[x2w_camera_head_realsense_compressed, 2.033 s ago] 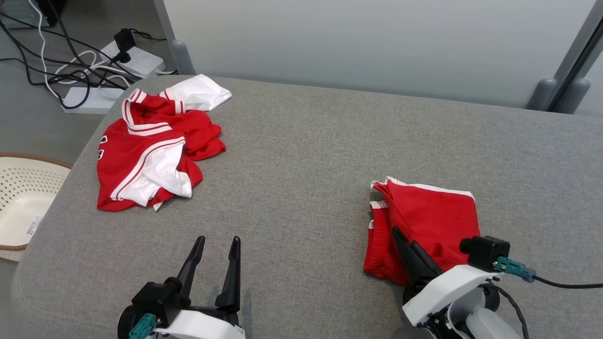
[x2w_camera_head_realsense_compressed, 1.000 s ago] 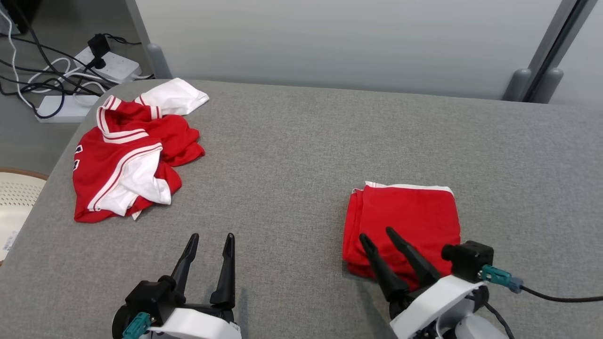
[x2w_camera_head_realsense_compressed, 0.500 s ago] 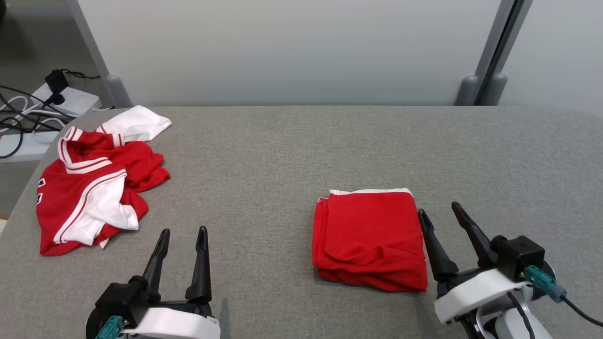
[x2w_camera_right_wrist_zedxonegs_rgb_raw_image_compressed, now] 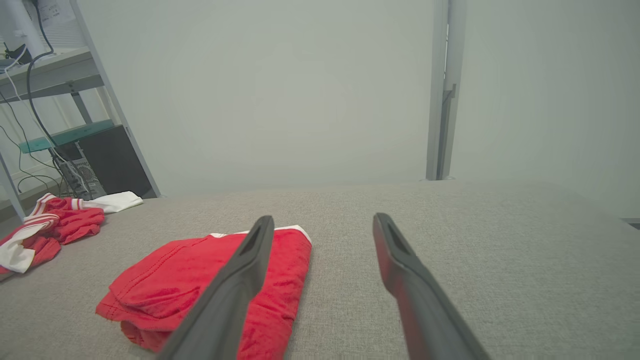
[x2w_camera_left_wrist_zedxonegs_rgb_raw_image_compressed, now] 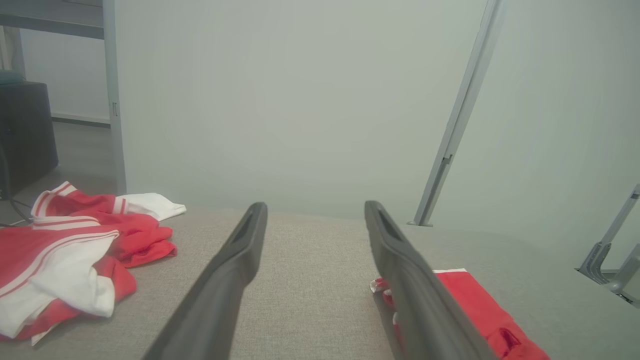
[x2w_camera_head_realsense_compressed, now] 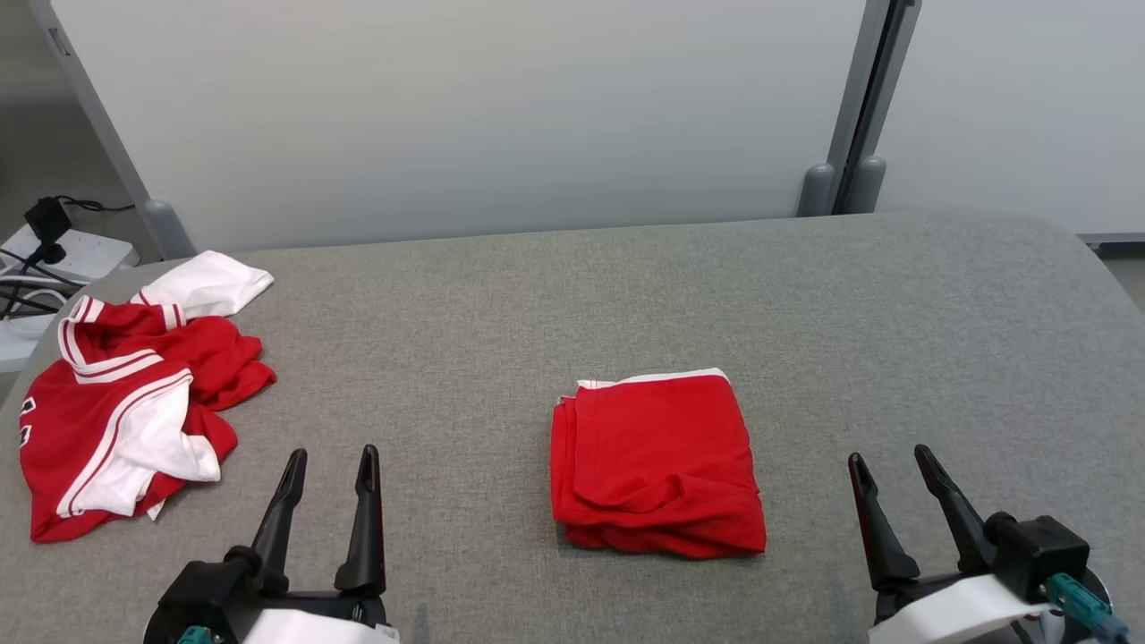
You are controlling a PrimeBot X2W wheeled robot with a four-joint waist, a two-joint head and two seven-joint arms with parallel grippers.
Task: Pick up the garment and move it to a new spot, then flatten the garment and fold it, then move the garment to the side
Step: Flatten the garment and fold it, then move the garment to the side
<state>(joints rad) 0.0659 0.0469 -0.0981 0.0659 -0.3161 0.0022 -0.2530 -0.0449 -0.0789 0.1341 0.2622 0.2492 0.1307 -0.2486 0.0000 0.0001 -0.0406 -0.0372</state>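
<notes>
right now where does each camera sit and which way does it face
Head view: on the head, looking forward and down at the grey padded surface; open left gripper lower left, open right gripper lower right.
Left wrist view: on the left wrist, looking along its fingers across the surface.
Right wrist view: on the right wrist, along its fingers likewise.
Shared: all show the folded red garment and crumpled jersey.

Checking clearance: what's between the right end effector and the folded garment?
Nothing; head view shows bare grey surface between right end effector and folded garment.
</notes>
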